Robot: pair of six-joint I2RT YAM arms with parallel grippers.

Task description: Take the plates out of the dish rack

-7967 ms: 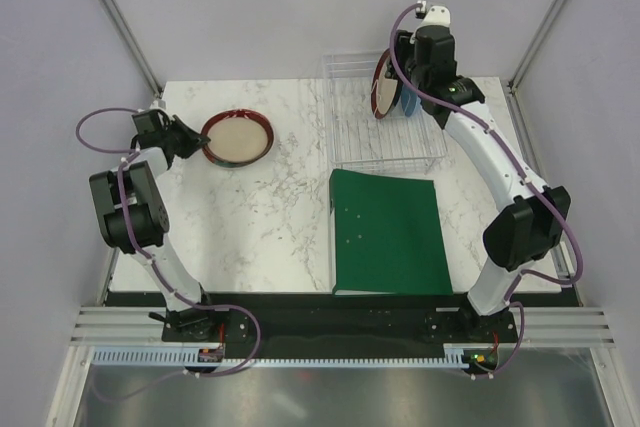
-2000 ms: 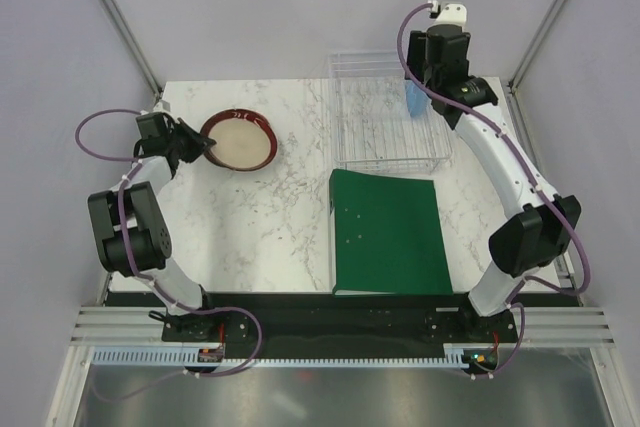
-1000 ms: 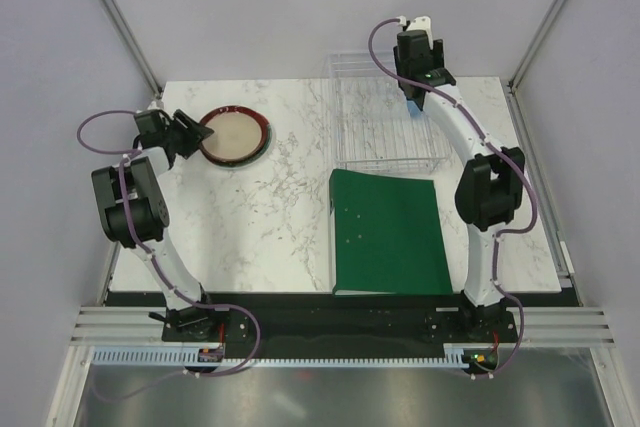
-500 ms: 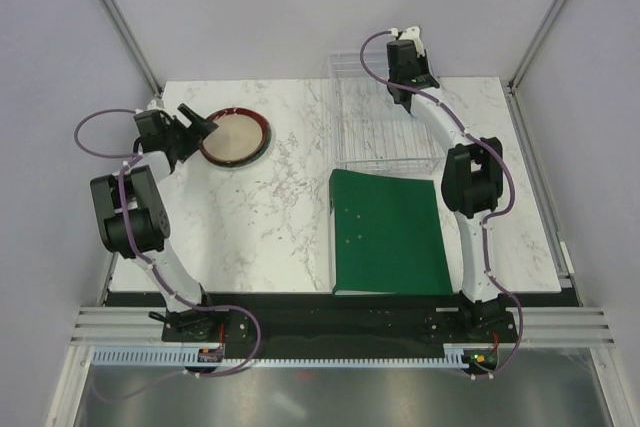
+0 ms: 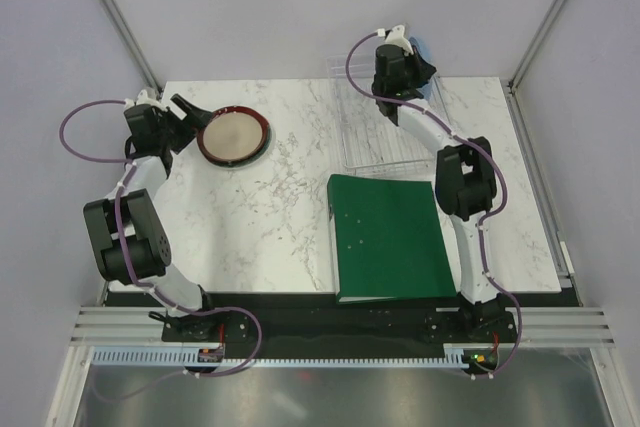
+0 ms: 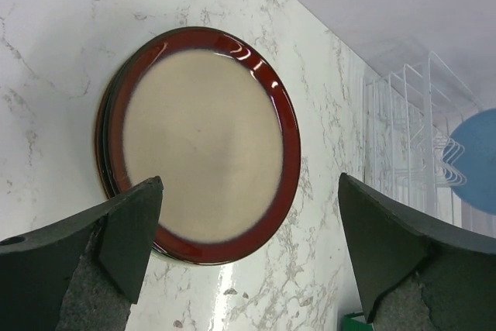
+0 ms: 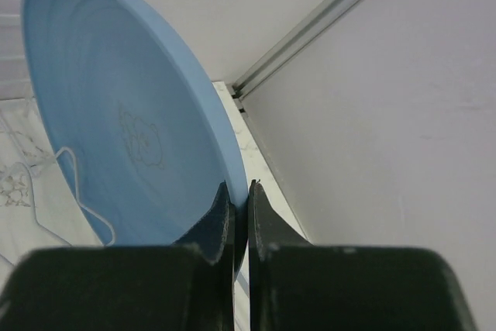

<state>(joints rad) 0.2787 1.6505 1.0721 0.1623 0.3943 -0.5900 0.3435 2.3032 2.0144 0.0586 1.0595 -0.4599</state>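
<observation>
Nearest the arm bases, the green folder (image 5: 390, 237) lies flat on the marble table (image 5: 270, 217), its far edge just beside the clear dish rack (image 5: 385, 132).

Further back on the left, the left gripper (image 6: 249, 191) has its jaws spread as wide as they go and holds nothing. The two fingers (image 6: 128, 230) frame the cream-centred plate (image 6: 203, 145) without touching it. That plate lies flat on the table, and a second dark rim shows under its left side, so it seems to rest on another plate; I can't make out that one's pattern.

At the far end, the right gripper (image 7: 238, 191) is pinched tight on the rim of the light blue plate (image 7: 116, 114). The plate is held on edge over the far right corner of the rack. A thin rack wire crosses its lower face in the wrist view, and I cannot tell whether its bottom edge is clear of the dividers.

Two seconds ago the blue plate stood in the rack's right end with the right jaws apart above it; they have since closed on it, and the arm has swung left and folded in. A second ago the left fingers were close on the cream plate's rim; now they have let go and drawn up.
</observation>
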